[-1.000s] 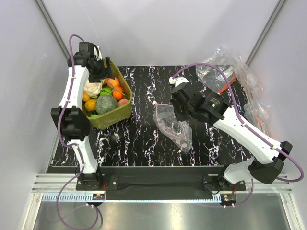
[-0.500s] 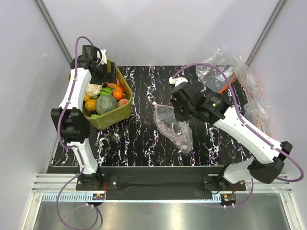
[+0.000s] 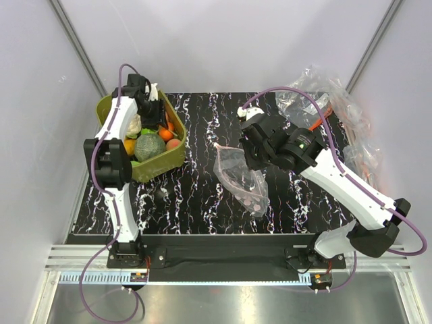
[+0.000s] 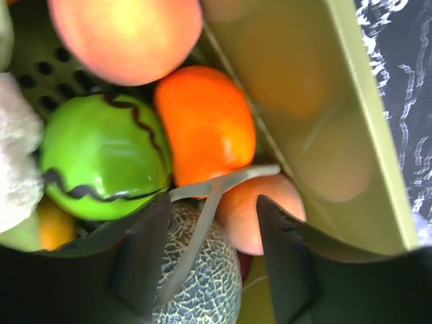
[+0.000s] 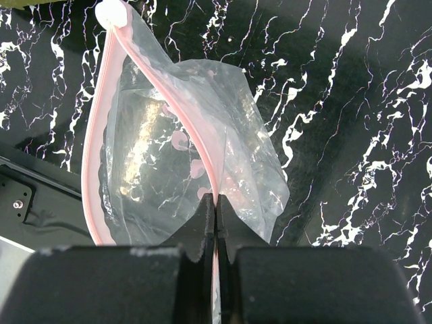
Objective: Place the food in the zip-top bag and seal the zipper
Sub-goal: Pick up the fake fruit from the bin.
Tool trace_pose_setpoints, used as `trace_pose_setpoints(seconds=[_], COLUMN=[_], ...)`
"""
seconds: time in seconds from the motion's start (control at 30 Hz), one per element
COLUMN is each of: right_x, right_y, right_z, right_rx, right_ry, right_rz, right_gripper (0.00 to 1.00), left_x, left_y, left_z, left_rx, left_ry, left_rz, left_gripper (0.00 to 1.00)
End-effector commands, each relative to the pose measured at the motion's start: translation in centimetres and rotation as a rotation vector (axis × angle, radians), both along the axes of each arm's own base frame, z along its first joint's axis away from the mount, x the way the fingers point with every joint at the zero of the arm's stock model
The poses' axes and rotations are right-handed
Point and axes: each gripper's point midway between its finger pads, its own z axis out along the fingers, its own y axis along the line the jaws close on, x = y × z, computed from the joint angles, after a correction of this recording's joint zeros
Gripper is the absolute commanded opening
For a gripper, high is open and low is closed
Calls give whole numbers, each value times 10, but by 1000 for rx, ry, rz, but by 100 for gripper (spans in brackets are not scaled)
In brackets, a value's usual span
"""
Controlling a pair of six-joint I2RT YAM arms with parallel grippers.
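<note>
**Zip-top bag pinched by its zipper, food in the tub**

The zip-top bag (image 3: 237, 177) sits over the middle of the marbled table (image 3: 196, 196), its mouth gaping. The right gripper (image 5: 214, 204) has its fingers pressed tight together on the pink zipper (image 5: 94, 148).

The food (image 3: 150, 145) lies in the olive tub (image 3: 179, 150) at the far left. The left gripper (image 4: 212, 233) is moving down there, its fingers half open, closing and holding nothing, just above an orange (image 4: 202, 125) and a netted melon (image 4: 202, 287).
</note>
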Motion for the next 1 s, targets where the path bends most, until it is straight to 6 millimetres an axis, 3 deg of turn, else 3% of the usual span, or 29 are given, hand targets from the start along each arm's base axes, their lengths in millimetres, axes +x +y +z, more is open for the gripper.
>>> trace_pose_setpoints(seconds=[0.0,0.17,0.37,0.5,0.7,0.83,0.97], right_x=[2,3,2,1,2,1,0], right_y=[2,-1,-5,-6,-6,-6,-7], right_z=[14,14,13,12,13,13,13], right_rx=[36,30,23,29,34,40,44], right_ry=[-22,-31,-38,-38,-45,-48,-51], right_rz=[-1,-2,-7,-11,-14,-16,-16], right_gripper=[0,0,0,0,0,0,0], left_x=[16,19,13,10,12,8,10], left_y=[-21,-24,-25,-21,-12,-14,-22], left_z=[15,-11,-17,-14,25,53,60], left_rx=[-121,-143,-147,-128,-102,-79,-68], left_ry=[-71,-23,12,15,-131,-229,-234], left_rz=[-29,-5,-3,24,129,150,133], left_gripper=[51,47,41,52,70,71,68])
